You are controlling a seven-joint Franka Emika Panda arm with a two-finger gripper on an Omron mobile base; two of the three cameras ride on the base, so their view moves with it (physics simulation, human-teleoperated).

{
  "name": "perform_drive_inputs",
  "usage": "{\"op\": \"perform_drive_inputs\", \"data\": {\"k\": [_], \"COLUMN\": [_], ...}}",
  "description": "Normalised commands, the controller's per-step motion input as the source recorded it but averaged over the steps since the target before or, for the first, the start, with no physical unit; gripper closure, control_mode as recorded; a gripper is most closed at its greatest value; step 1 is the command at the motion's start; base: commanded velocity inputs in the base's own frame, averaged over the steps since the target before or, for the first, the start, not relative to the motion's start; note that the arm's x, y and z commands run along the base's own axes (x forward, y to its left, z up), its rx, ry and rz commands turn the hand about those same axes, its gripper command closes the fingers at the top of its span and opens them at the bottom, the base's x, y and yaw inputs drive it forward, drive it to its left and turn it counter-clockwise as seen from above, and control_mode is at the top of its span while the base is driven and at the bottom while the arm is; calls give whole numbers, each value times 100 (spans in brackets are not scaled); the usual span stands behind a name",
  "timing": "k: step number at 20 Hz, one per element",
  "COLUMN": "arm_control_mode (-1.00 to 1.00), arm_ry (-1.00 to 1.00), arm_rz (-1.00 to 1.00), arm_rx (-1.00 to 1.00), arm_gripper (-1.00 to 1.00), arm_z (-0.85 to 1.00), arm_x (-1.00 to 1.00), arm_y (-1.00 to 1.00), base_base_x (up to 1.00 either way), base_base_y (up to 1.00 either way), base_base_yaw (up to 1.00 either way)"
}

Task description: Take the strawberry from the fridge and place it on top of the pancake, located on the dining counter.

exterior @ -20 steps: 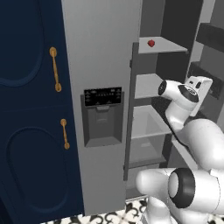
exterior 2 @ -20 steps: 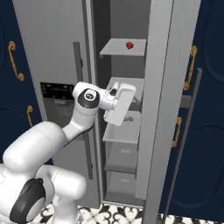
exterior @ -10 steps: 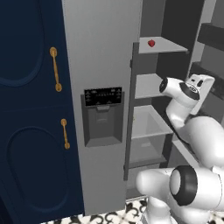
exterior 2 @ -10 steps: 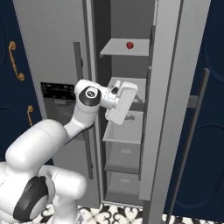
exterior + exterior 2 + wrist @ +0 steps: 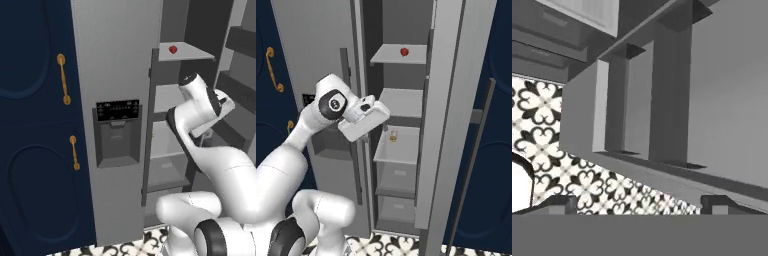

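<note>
1. The room is a kitchen with navy cabinets point(image 5: 35, 150) bearing gold handles point(image 5: 63, 79) and a black-and-white patterned floor tile point(image 5: 557, 165); the tall grey fridge point(image 5: 115, 65) stands with its right door point(image 5: 448, 125) swung open.
2. Nearest, the white arm rises from the base and bends at a dark joint, carrying the pincer point(image 5: 637, 202) at mid height in the open compartment's mouth.
3. In the hand view the two dark fingertips point(image 5: 559, 202) stand well apart at the bottom edge with nothing between them, so the pincer is open and empty.
4. Just beyond the pincer lie the open door's inner shelf bins point(image 5: 637, 100), and below it the floor tile.
5. To its left is the closed door with the black-panelled dispenser recess point(image 5: 118, 131) and a long dark handle point(image 5: 345, 80).
6. Beyond and beside the pincer are grey shelves point(image 5: 401, 102); lower down sit drawers point(image 5: 396, 175).
7. The strawberry point(image 5: 404, 51) sits well above and beyond the pincer, on the top shelf point(image 5: 391, 56), apart from everything.
8. In the base views the hand's white housing hides the fingers.
9. A small clear-and-gold object on the middle shelf in the right base view is too small to identify.
</note>
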Motion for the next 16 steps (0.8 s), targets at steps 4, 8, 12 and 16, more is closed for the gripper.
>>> {"op": "perform_drive_inputs", "data": {"k": [4, 8, 12, 16], "arm_control_mode": [-100, -100, -100, -100], "arm_ry": [-4, -8, -10, -3], "arm_rz": [-8, -1, 0, -5], "arm_rx": [94, 75, 24, -12], "arm_gripper": [-100, -100, -100, -100], "arm_z": [-4, -5, 15, -9], "arm_x": [-97, -100, -83, -54], "arm_y": [100, 72, 20, 59], "base_base_x": [0, 0, 0, 0], "base_base_y": [0, 0, 0, 0], "base_base_yaw": [0, 0, 0, 0]}}
